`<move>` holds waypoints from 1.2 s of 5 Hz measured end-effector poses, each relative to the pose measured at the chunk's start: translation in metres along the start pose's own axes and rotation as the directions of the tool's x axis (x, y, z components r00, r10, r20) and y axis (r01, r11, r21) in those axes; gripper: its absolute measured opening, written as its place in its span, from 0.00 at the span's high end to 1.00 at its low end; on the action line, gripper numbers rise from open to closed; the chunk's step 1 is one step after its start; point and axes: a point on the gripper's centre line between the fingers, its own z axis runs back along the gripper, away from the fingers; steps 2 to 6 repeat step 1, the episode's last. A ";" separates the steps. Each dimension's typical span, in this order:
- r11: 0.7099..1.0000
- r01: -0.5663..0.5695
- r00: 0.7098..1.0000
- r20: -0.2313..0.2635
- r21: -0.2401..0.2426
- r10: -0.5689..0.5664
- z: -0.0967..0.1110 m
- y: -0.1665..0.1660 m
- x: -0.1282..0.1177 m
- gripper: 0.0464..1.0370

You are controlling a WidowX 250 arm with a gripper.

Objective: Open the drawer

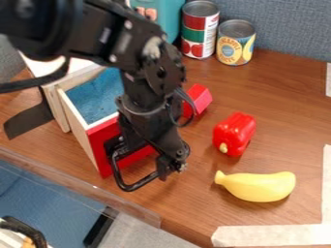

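The drawer (pixel 96 83) stands pulled out from its light wooden cabinet (pixel 61 66), its blue-lined inside partly visible behind the arm. Its red front (pixel 106 140) carries a black looped handle (pixel 135 185). My gripper (pixel 169 165) hangs down at the right part of that front, beside the right end of the handle. The arm covers much of the front and the drawer's right side. Whether the gripper touches the handle, I cannot tell.
A red block (pixel 199 98) lies right behind the arm. Further right are a red toy pepper (pixel 234 133) and a yellow banana (pixel 257 186). Two cans (pixel 200 30) (pixel 236 42) stand at the back. A clear strip (pixel 84 189) edges the table's front left.
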 end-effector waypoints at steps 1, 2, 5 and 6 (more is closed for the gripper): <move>0.998 -0.008 1.000 0.021 -0.063 0.010 0.022 0.003 -0.003 0.04; 0.998 -0.008 1.000 0.021 -0.063 0.010 0.022 0.003 -0.003 0.04; 0.998 -0.008 1.000 0.021 -0.063 0.010 0.022 0.003 -0.003 0.04; 0.998 -0.008 1.000 0.021 -0.063 0.010 0.022 0.003 -0.003 0.04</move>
